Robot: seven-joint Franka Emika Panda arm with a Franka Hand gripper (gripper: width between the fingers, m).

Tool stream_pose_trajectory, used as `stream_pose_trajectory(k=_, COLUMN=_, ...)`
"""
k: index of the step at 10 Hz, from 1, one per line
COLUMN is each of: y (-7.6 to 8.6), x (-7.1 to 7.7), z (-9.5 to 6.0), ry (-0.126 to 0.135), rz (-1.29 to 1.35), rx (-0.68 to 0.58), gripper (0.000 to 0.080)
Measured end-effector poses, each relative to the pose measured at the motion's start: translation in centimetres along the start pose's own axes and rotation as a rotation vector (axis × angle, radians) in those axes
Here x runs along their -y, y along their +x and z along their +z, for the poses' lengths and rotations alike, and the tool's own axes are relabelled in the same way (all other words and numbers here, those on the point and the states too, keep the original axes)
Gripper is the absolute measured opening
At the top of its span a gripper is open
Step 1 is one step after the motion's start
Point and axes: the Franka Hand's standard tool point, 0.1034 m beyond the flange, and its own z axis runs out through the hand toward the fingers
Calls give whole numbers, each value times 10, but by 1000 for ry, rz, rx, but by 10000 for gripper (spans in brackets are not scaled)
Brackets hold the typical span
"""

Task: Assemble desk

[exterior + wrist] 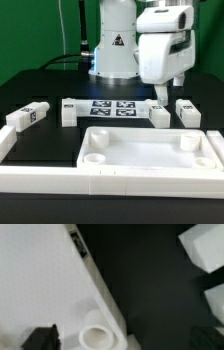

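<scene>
On the black table the work has barely begun, judging by how the parts lie. The panel lies flat at the front with its rim up. The corner sockets that show are empty. All four legs lie loose behind it, none fitted. The first leg and second leg are on the exterior view's left of the marker board. The third leg and fourth leg are on its right. So every leg has yet to be picked up, stood in a socket and fixed. The claw hangs with its fingers spread wide and nothing between them. It is above the panel's back right corner, in front of the third and fourth legs and clear of both. The panel sits just below it, not touching. In the wrist view the panel's rim and one round socket show beside bare table.
</scene>
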Motion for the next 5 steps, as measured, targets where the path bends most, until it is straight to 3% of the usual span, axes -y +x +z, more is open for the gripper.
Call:
stream_pose_trajectory(k=3, y=11, x=22, z=2, ry=14, rz=385, rx=6, gripper=649)
stream_pose_trajectory(k=5, y=16, x=28, z=4, ry=29, rz=567, rx=2, gripper=649)
